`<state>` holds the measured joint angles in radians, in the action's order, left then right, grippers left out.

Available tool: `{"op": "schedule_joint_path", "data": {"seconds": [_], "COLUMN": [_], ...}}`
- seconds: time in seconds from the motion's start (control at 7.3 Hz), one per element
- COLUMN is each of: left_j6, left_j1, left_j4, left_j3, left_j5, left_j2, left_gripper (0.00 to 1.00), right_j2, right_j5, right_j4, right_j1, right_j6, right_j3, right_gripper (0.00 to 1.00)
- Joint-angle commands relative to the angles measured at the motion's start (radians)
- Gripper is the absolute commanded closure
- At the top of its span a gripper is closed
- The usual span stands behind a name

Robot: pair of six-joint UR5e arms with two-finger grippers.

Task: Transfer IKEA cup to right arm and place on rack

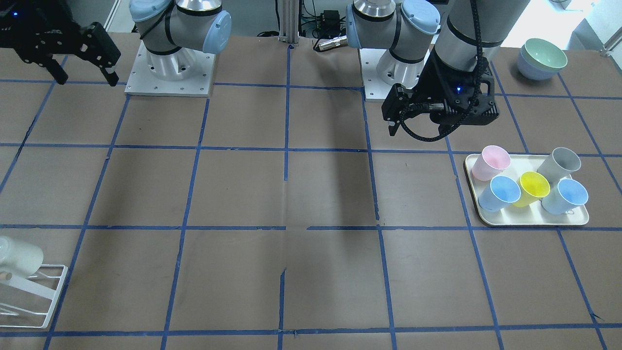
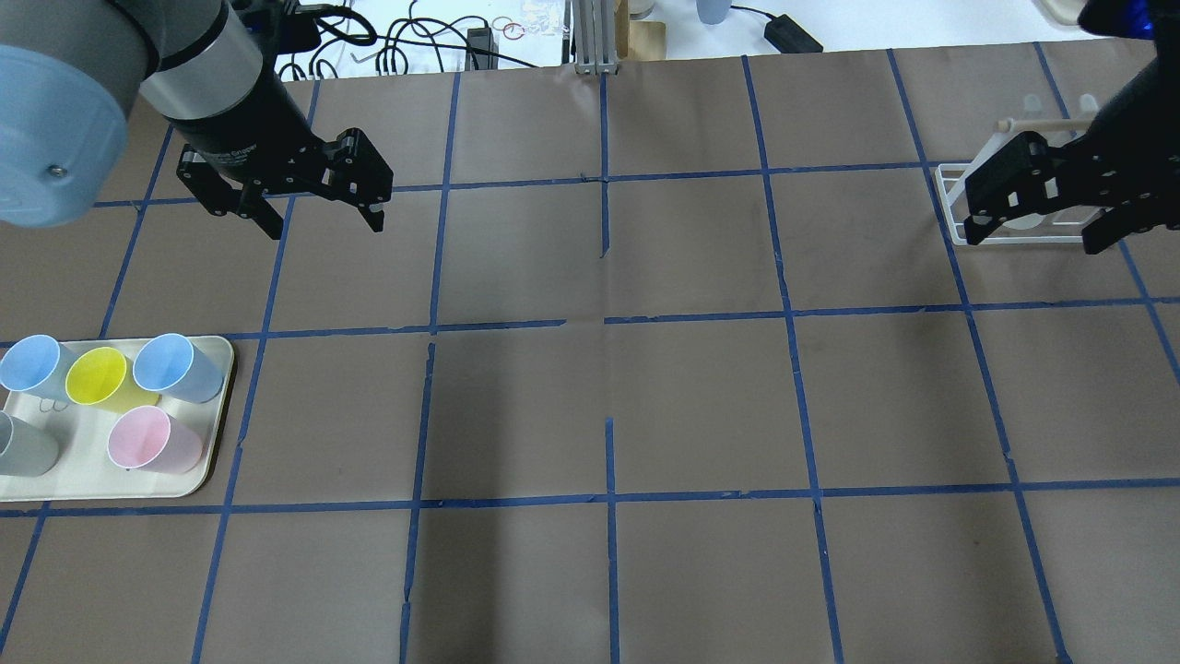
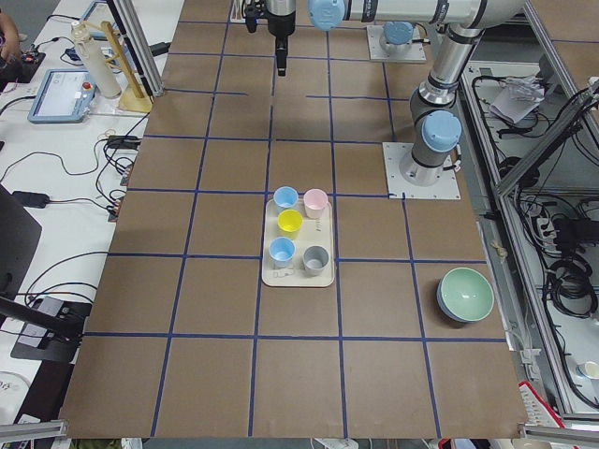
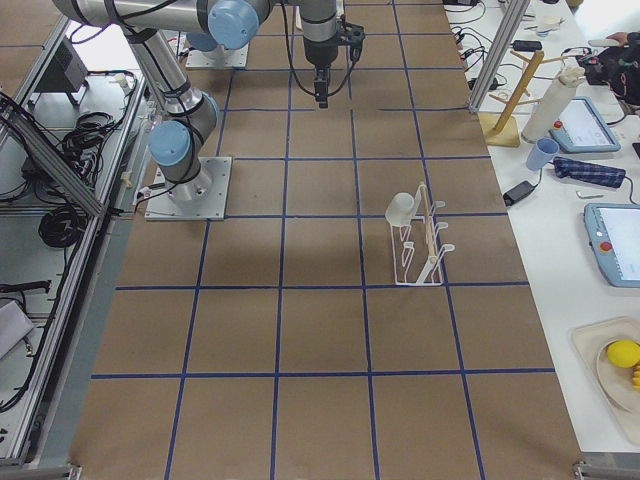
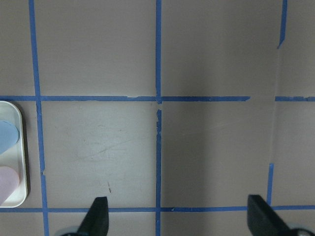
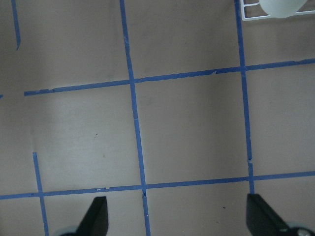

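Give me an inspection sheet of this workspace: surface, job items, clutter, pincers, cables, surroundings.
Surface: brown table cover with blue tape grid.
Job's things: IKEA cup sits on the rack.
Clutter: tray holding five coloured cups; stacked bowls.
Pincers: left pincer and right pincer both open, empty.
Cables: black cable looped at left wrist; loose leads beyond the table.
Surroundings: control pendants on side bench.

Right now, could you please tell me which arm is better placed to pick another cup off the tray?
Left. The left gripper hangs open close to the tray; the right gripper hovers at the far end by the rack, where the cream cup already sits.
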<state>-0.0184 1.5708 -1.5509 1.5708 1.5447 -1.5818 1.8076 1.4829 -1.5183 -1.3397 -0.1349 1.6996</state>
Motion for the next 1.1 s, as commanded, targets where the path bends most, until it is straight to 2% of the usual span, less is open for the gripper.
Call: {"op": "schedule_joint_path", "data": {"seconds": [0.0, 0.14, 0.27, 0.55, 0.68, 0.96], "left_j6": [0.0, 0.0, 0.0, 0.0, 0.0, 0.0], "left_j1": [0.0, 0.0, 0.0, 0.0, 0.0, 0.0], "left_j4": [0.0, 0.0, 0.0, 0.0, 0.0, 0.0], "left_j3": [0.0, 0.0, 0.0, 0.0, 0.0, 0.0], "left_j5": [0.0, 0.0, 0.0, 0.0, 0.0, 0.0], "left_j2": [0.0, 0.0, 0.0, 0.0, 0.0, 0.0], "left_gripper": [0.0, 0.0, 0.0, 0.0, 0.0, 0.0], "right_j2": [-0.022, -0.025, -0.027, -0.031, -0.039, -0.036], "right_j5": [0.0, 0.041, 0.057, 0.048, 0.057, 0.06], "right_j4": [0.007, 0.006, 0.006, 0.007, -0.006, -0.013], "right_j1": [-0.137, -0.194, -0.223, -0.223, -0.223, -0.222], "right_j6": [0.089, 0.101, 0.198, 0.233, 0.222, 0.221], "right_j3": [0.002, 0.003, 0.003, 0.018, 0.061, 0.062], "right_gripper": [0.0, 0.0, 0.0, 0.0, 0.0, 0.0]}}
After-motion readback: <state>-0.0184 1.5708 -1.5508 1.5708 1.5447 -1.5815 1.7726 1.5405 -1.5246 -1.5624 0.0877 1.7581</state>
